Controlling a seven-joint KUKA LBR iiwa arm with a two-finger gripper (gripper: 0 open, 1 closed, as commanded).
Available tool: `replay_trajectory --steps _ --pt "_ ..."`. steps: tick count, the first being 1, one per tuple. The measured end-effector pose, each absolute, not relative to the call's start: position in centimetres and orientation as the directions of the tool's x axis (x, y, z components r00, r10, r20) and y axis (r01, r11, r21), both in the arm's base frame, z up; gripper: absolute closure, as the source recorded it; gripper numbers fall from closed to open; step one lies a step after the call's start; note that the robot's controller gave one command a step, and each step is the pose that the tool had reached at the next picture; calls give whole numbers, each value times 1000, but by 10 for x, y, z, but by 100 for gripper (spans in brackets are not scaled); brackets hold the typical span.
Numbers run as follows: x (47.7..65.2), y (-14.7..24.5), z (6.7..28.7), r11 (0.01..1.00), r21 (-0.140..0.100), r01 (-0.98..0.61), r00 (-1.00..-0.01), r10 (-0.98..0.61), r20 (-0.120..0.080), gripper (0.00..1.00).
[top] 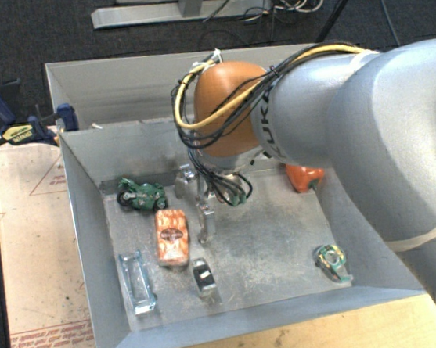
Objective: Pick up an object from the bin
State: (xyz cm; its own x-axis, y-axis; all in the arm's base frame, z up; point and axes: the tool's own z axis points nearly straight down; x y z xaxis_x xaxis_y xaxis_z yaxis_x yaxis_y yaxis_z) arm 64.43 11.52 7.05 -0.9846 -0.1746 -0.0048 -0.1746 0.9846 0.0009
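Observation:
My gripper (206,227) hangs below the orange wrist cover over the middle of the bin floor, low and close to it. Just to its left lies an orange patterned toy car (172,236), lengthwise towards the front. A small dark and silver toy car (204,276) sits a little in front of the gripper. A green toy vehicle (141,193) rests at the back left, near the rear wall. Nothing shows in the gripper.
A clear plastic block (137,281) lies along the left wall near the front. An orange piece (305,176) sits at the back right, partly under the arm. A green and yellow ring-like thing (332,262) lies in the front right corner.

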Motion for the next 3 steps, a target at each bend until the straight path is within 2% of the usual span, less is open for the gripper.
replay_trajectory --steps 1,2,3 --pt "633 145 70 963 -3 -269 -963 -269 -3 0" --pt "620 159 70 992 1 126 -992 126 -2 100" --pt "620 160 70 992 1 125 -992 125 -2 100"
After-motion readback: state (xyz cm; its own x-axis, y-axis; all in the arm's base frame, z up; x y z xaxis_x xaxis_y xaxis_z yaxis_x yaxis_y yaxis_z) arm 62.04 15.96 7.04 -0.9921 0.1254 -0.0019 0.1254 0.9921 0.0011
